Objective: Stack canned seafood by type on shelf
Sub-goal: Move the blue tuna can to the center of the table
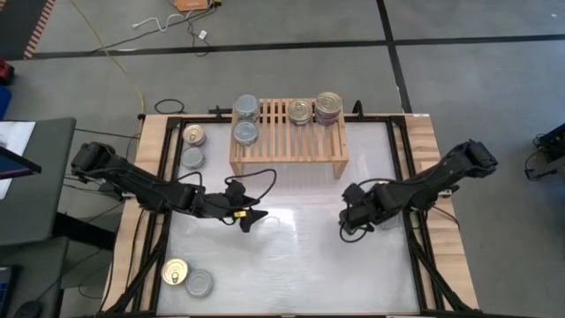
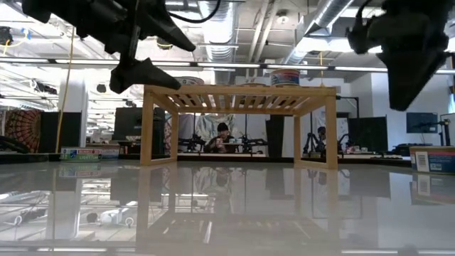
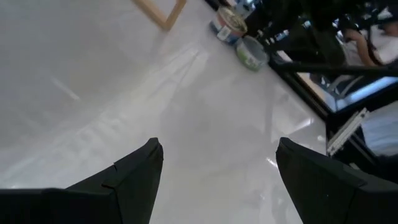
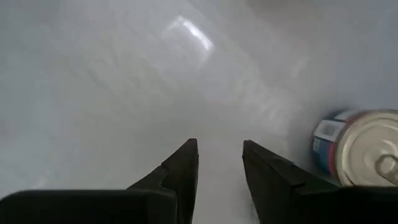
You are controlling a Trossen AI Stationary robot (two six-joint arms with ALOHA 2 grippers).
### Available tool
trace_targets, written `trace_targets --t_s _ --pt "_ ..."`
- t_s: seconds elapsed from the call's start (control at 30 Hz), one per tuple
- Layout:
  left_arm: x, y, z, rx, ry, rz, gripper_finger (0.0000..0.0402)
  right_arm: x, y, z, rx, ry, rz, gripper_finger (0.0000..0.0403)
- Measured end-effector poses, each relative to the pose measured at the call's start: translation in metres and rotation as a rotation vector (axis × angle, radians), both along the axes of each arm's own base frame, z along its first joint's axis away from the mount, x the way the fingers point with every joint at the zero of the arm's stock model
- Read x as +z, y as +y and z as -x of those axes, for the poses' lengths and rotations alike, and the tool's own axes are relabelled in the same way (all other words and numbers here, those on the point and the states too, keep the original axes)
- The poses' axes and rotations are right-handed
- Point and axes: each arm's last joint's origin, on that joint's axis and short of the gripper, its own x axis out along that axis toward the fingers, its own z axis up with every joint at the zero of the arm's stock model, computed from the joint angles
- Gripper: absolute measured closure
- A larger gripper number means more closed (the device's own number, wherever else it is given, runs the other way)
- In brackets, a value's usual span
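The white table (image 1: 291, 256) carries a light-wood shelf (image 1: 289, 152) at its far edge. Two tins (image 1: 193, 146) sit beside the shelf toward the far left corner, two more (image 1: 187, 277) at the near left corner.

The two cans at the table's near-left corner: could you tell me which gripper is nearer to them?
Left. The left gripper hovers just up-table of the two cans; the right gripper is across the table.

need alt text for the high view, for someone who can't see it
Overhead view of a white table with a small wooden shelf at its far edge holding four stacks of cans. Two dark arms hang over the table before it, left gripper open, right gripper empty. Loose cans remain at the left.
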Motion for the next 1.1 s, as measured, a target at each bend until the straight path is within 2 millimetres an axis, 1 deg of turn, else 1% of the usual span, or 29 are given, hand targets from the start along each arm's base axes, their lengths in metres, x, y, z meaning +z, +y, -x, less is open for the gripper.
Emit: trace_targets --t_s 0.07,0.33,0.5,0.7,0.97,1.1 --pt "-0.001 0.000 0.000 -0.013 0.013 0.001 0.0102 -0.005 -0.006 0.005 -0.037 -0.004 -0.022 0.0250" --pt "-0.002 -0.001 0.001 -0.044 0.026 0.012 0.0102 -0.020 -0.034 0.035 -0.223 0.011 -0.035 0.0250" --pt "-0.002 -0.001 0.001 -0.044 0.023 0.013 0.0102 -0.030 -0.045 0.049 -0.268 0.023 -0.027 0.0250" --pt "-0.002 -0.001 0.000 -0.035 0.019 0.033 0.0102 -0.047 -0.055 0.060 -0.314 0.089 0.000 0.0250" --pt "-0.001 -0.001 0.000 -0.007 0.008 0.058 0.0102 -0.051 -0.055 0.061 -0.324 0.099 0.013 0.0251" --pt "-0.001 0.000 0.000 0.012 0.002 0.069 0.0102 -0.057 -0.054 0.057 -0.324 0.138 0.028 0.0260"
